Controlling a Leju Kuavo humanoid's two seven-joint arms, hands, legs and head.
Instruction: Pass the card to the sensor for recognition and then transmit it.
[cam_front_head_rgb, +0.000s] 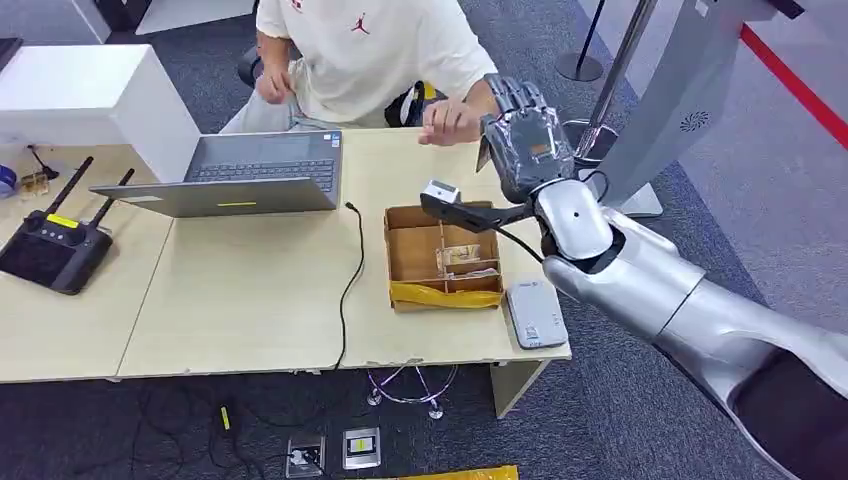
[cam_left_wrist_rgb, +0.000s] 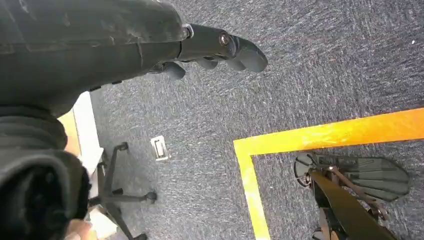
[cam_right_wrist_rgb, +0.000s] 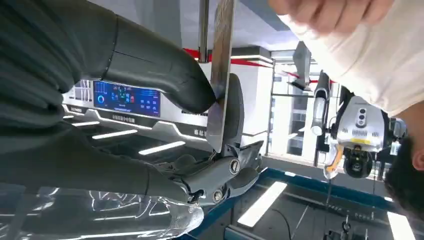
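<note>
An open grey laptop (cam_front_head_rgb: 245, 175) is seen on the table (cam_front_head_rgb: 250, 300), with a black cable (cam_front_head_rgb: 350, 280) trailing beside it. A black remote with 2 antennas (cam_front_head_rgb: 50, 250) lies at the left. A partitioned cardboard box (cam_front_head_rgb: 440, 260) is placed near the right edge.

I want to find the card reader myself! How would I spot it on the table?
Look at the light wooden table, at its near right corner. Beside the open cardboard box, toward the table's edge, lies the card reader. It is the flat pale grey slab with rounded corners, lying apart from the box, not the brown box with dividers.
</note>
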